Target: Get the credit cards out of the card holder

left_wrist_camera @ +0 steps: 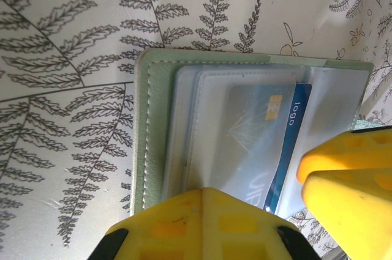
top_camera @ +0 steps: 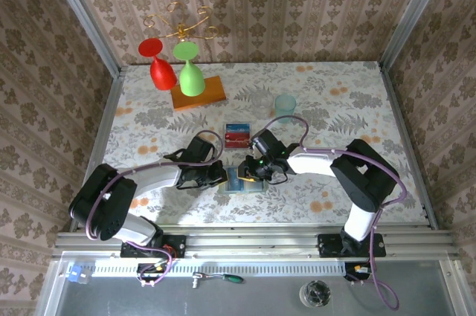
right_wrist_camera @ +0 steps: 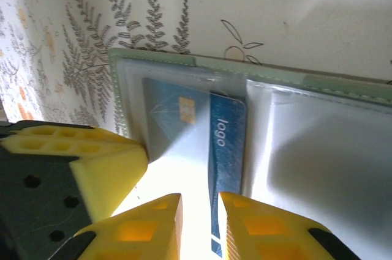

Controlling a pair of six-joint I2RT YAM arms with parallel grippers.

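The sage-green card holder (top_camera: pixel 244 184) lies open on the table between both grippers. Its pale pockets show in the left wrist view (left_wrist_camera: pixel 184 125) and the right wrist view (right_wrist_camera: pixel 318 150). A blue credit card (right_wrist_camera: pixel 225 144) sticks partly out of a translucent pocket (left_wrist_camera: pixel 288 150). My left gripper (left_wrist_camera: pixel 205 189) is shut, its tip pressed on the holder's pocket (top_camera: pixel 218 175). My right gripper (right_wrist_camera: pixel 199 202) has its jaws a little apart, tips over the blue card's bare strip, nothing pinched between them (top_camera: pixel 251 171). Red credit cards (top_camera: pixel 238 135) lie on the table behind the holder.
A pale teal cup (top_camera: pixel 285 104) stands behind the right gripper. An orange board (top_camera: pixel 198 94) carries a red glass (top_camera: pixel 162 71) and a green glass (top_camera: pixel 191 74) at the back left, under a gold rack (top_camera: pixel 181 27). Walls close in the table.
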